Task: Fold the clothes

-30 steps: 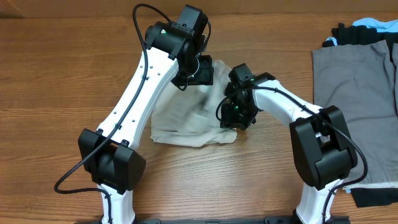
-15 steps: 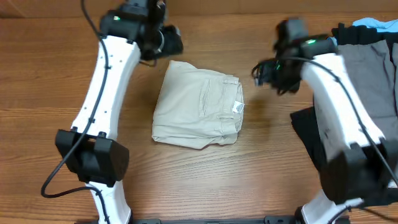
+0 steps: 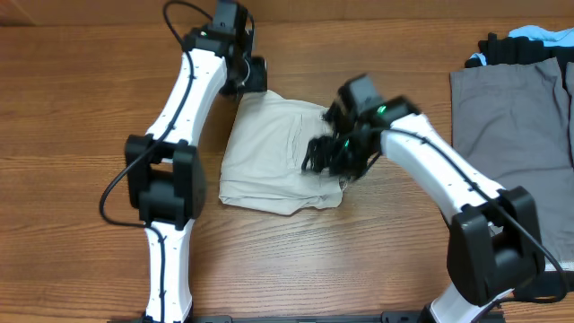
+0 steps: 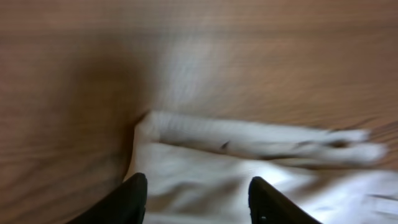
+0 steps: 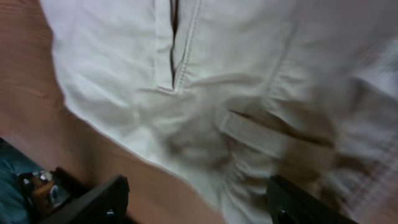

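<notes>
Now, finding the khaki shorts (image 3: pixel 273 157) lying as a folded bundle on the table (image 3: pixel 90 135), with the grey shorts (image 3: pixel 511 135) well apart on their right. Hovering the left gripper (image 4: pixel 196 186) at their far corner, fingers parted, gripping nothing. Spreading the right gripper (image 5: pixel 196 193) wide over their belt-loop side, likewise empty. Risking a snag: pinching only the top layer would be dragging the bundle open. Struggling with motion blur overhead, and losing their right edge under that arm
</notes>
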Controlling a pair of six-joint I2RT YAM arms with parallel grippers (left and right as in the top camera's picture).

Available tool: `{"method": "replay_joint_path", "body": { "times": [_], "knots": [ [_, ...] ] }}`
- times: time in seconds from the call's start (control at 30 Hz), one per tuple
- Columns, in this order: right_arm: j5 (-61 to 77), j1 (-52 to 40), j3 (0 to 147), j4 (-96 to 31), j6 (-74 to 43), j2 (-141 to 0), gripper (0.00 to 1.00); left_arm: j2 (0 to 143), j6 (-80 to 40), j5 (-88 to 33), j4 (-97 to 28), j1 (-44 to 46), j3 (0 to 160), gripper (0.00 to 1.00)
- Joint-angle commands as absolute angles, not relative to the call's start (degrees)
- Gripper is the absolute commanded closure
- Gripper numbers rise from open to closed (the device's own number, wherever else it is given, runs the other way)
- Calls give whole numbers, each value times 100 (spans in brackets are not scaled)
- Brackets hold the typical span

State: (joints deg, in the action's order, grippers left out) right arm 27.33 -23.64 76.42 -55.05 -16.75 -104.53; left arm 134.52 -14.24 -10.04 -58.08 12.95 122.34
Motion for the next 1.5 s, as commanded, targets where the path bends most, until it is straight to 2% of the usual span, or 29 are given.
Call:
{"method": "replay_joint_path", "body": {
  "times": [0.0,0.1,0.2,0.3,0.5,0.57,0.63,0.77,0.83,0.87,0.9,0.93,0.97,1.07,1.17,1.23,1.3,1.47],
  "knots": [
    [2860,-2473,6731,-4952,-1981,-10403,25,13867,-1175,-1035,-6274,1317,12293,44],
    [2858,-2475,6119,-4619,-1981,-10403,23,14027,-1173,-873,-6910,1306,12293,44],
    [2615,-2394,5728,-4508,-2003,-10403,22,14081,-1177,-213,-7940,1297,12293,44],
    [2180,-2154,5752,-4497,-2003,-10403,19,14090,-1225,165,-8746,1299,12272,48],
    [1249,-1162,6034,-3892,-1802,-10403,19,14090,-1479,-353,-9675,1313,12272,45],
    [1262,-891,6416,-4176,-1704,-10401,18,14040,-1406,-615,-9684,1319,12274,54],
    [1308,-823,6971,-4915,-1623,-10394,18,13812,-1367,-705,-9647,1319,12287,56],
    [1544,-829,8027,-6270,-1629,-10269,18,13021,-1264,-690,-9240,1302,12401,49],
    [2718,-845,8267,-6593,-1621,-10066,18,12534,-1133,-576,-8525,1304,12403,28],
    [2974,-858,8267,-6624,-1614,-10025,18,12462,-1133,-515,-8368,1304,12403,25],
    [3341,-904,8267,-6748,-1605,-10003,18,12344,-1118,-370,-7867,1304,12403,23],
    [3457,-939,8261,-6836,-1605,-10003,17,12326,-1070,-362,-7677,1302,12403,27],
    [3564,-1079,8162,-6943,-1608,-10005,17,12352,-1063,-364,-7389,1286,12401,35],
    [3594,-1496,7900,-6904,-1608,-10009,17,12637,-1070,-462,-7234,1247,12396,38],
    [3594,-2231,7404,-6281,-1608,-10009,17,13161,-1026,-716,-7487,1245,12396,38],
    [3594,-2639,7026,-5719,-1636,-10025,14,13474,-1007,-786,-7721,1245,12394,38],
    [3621,-3057,6536,-5124,-1920,-10156,12,13795,-1000,-845,-8058,1245,12394,42],
    [3511,-3111,6025,-4974,-1999,-10571,10,14223,-956,-843,-9142,1243,12387,43]
  ]
}}
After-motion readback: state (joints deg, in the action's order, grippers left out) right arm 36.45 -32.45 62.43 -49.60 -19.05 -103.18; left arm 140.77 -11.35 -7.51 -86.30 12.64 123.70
